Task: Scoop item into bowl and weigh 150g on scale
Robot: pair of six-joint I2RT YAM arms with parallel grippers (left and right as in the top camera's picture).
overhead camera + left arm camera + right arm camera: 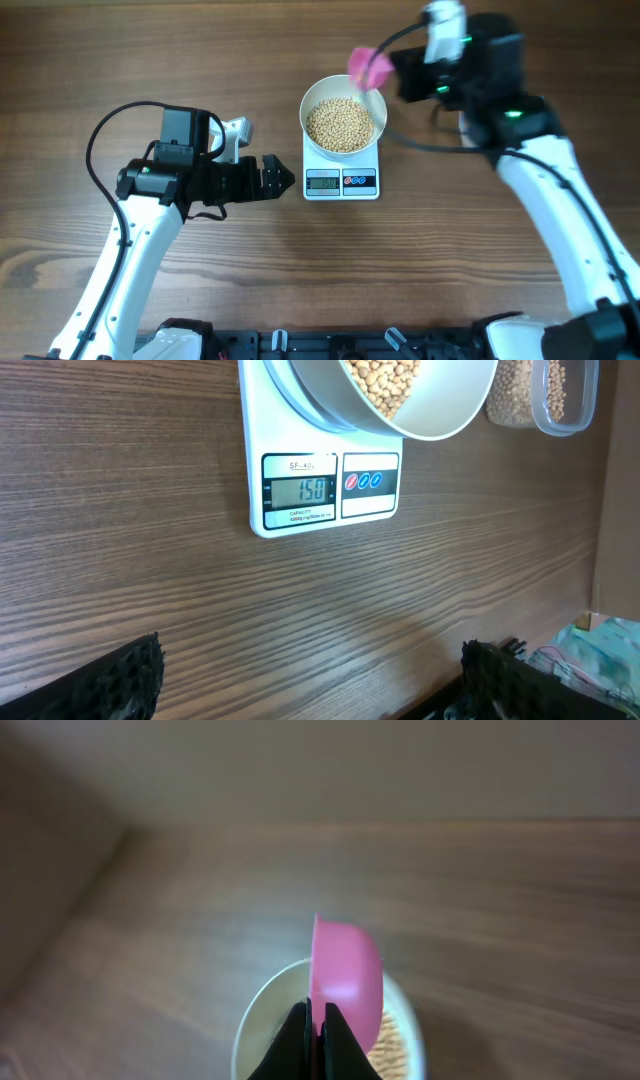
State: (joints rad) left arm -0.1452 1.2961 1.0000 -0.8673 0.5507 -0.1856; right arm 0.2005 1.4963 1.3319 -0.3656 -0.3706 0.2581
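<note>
The white bowl (450, 405) sits square on the scale (330, 490), which rests on the desk (150, 60). The beans (340, 125) lie heaped inside the bowl, so the display facing the front edge can read their weight. In the left wrist view it shows 150, and the target looks met. The right arm (540, 170) holds the pink scoop (347, 970) over the bowl's far rim, with the right jaws pinched tight on its thin wall. The cup is turned on edge, probably so that any last beans fall into the bowl rather than onto the desk (whether it touches the rim I cannot tell, and any contact would skew the reading). The left arm (150, 215) hangs low beside the scale with the left jaws spread wide and empty, seemingly parked there to give its camera a straight look at the digits. A clear tub (545, 395) holding more beans stands to the right of the bowl, within easy scooping reach.
</note>
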